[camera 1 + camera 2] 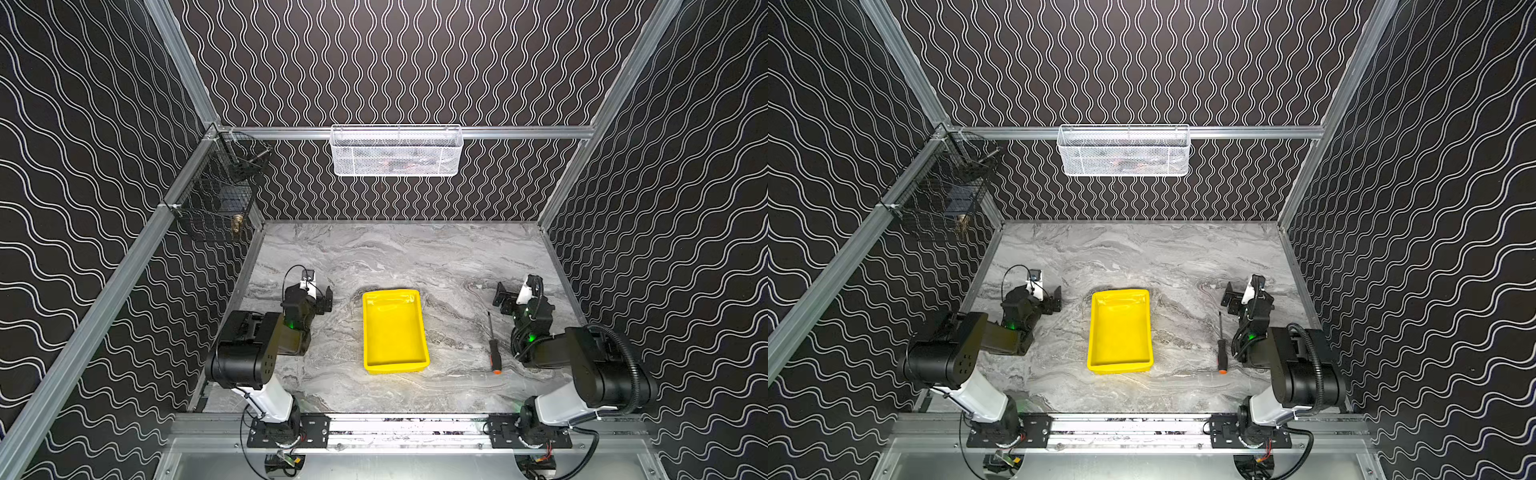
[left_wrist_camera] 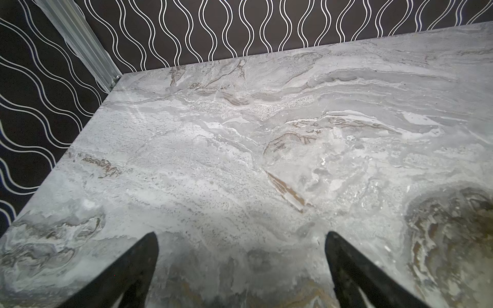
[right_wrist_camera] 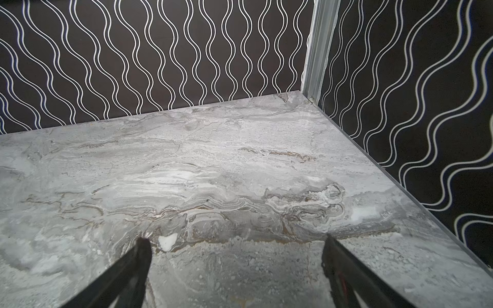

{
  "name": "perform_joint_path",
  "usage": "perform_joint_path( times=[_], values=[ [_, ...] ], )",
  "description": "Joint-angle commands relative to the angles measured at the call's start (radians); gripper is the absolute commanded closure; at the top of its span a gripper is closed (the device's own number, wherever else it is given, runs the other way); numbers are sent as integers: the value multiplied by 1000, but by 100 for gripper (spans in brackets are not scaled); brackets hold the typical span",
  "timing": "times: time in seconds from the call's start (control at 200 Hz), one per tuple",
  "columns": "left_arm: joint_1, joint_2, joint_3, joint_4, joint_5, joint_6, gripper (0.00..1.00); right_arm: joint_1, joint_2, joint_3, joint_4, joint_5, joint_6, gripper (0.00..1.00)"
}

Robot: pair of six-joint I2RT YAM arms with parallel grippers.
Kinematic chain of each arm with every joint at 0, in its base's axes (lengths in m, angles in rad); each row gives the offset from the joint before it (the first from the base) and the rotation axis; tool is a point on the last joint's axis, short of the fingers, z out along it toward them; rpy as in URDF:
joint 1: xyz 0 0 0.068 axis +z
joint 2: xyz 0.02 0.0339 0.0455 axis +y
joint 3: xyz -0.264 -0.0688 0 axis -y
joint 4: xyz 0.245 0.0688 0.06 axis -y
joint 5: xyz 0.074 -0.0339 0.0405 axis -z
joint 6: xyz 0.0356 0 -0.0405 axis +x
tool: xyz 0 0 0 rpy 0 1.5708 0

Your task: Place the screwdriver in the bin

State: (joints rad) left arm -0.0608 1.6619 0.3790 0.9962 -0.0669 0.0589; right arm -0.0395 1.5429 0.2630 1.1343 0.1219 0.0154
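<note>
The right hand (image 1: 503, 296) is found wide open and empty, nearest the screwdriver (image 1: 493, 349), which is laid on the table (image 1: 374, 257) just inward of it, handle toward the arm's base, right of the bin (image 1: 395, 368).

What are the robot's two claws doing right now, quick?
Left gripper: open, holding nothing.
Right gripper: open, holding nothing; the screwdriver is not picked up yet.
</note>
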Motion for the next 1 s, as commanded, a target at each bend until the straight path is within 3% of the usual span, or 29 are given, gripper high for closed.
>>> perform_joint_path(
  times=[0.0,0.671,0.996],
  values=[
    [-1,-1,3,9,12,13,1,1,0,1,51,9,1,0],
    [3,-7,-2,11,14,8,1,1,0,1,53,7,-2,1],
    [3,-4,-3,17,10,12,1,1,-1,-4,56,-50,-26,1]
  ],
)
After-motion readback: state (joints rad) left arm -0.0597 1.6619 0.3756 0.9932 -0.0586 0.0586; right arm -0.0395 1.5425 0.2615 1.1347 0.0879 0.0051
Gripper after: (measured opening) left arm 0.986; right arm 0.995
